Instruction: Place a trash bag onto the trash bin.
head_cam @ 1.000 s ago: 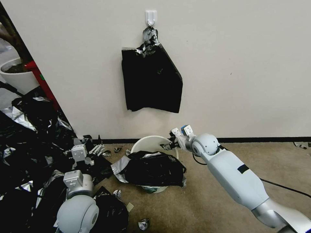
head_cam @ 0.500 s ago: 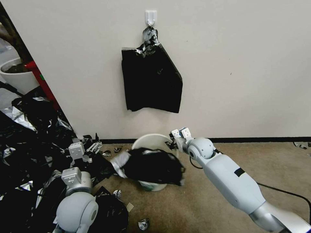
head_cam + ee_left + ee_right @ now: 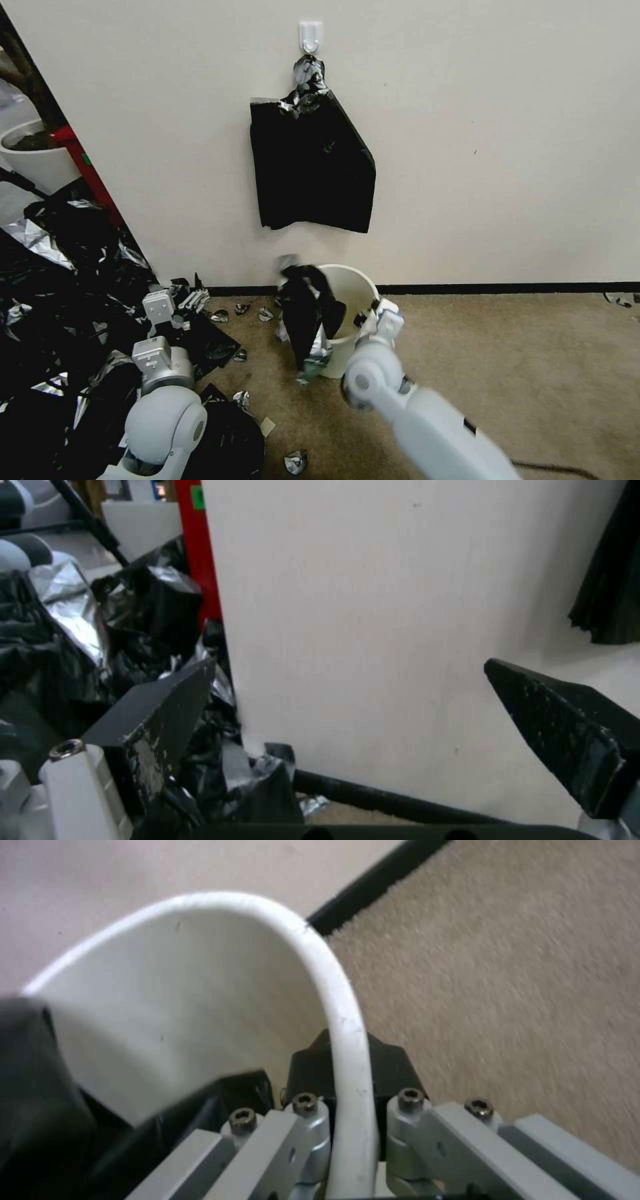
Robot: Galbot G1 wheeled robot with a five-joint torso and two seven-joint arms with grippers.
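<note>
Cream wall (image 3: 500,133), black baseboard (image 3: 507,289), beige carpet (image 3: 533,373).

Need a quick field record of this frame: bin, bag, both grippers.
trash bin: upright on carpet by the wall
trash bag: draped over the bin's left rim, hanging down outside, not spread over the opening
right gripper: shut on the bin's rim, one finger either side
left gripper: open, low near the black film pile
</note>
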